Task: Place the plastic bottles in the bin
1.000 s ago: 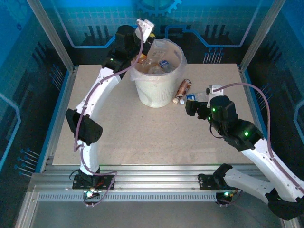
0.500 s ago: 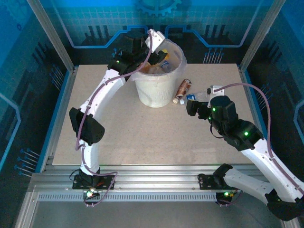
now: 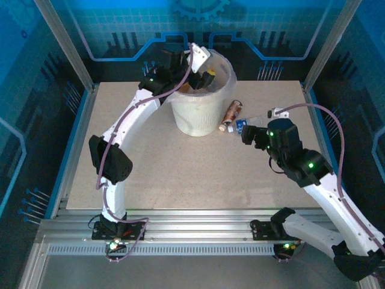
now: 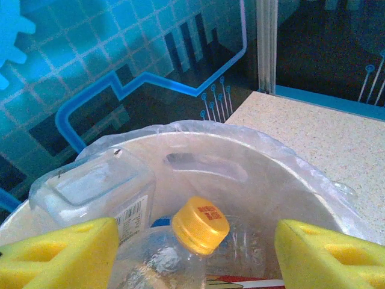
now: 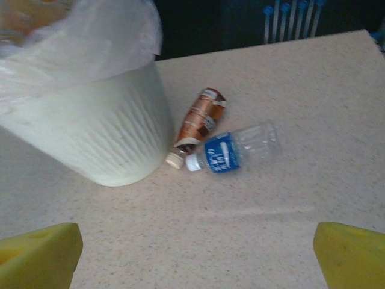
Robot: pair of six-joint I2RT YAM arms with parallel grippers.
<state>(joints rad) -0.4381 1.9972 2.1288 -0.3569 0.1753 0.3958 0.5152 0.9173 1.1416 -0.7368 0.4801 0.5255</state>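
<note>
1. Top view: the left hand hangs over the mouth of the bin, at its far-left rim. The right hand hovers well above the worktop, just right of the bin. Beside it lie the brown-label bottle and the blue-label bottle. If the right arm carries a bottle up while the left arm is over the rim, the two arms could clash.

2. Left wrist view: the yellow pads stand wide apart with nothing between them, so this hand is empty. Below, inside the bin, an orange-capped bottle rests beside a clear container. The liner bag bulges over the rim, and a low retreat could snag it and tug the bin.

3. Right wrist view: its pads are also spread, holding nothing. The two bottles lie ahead, caps together near the bin's base. Closing there could catch both bottles or squeeze one out sideways. They are round and may roll if nudged. Reaching for the brown one risks bumping the bin wall.
</note>
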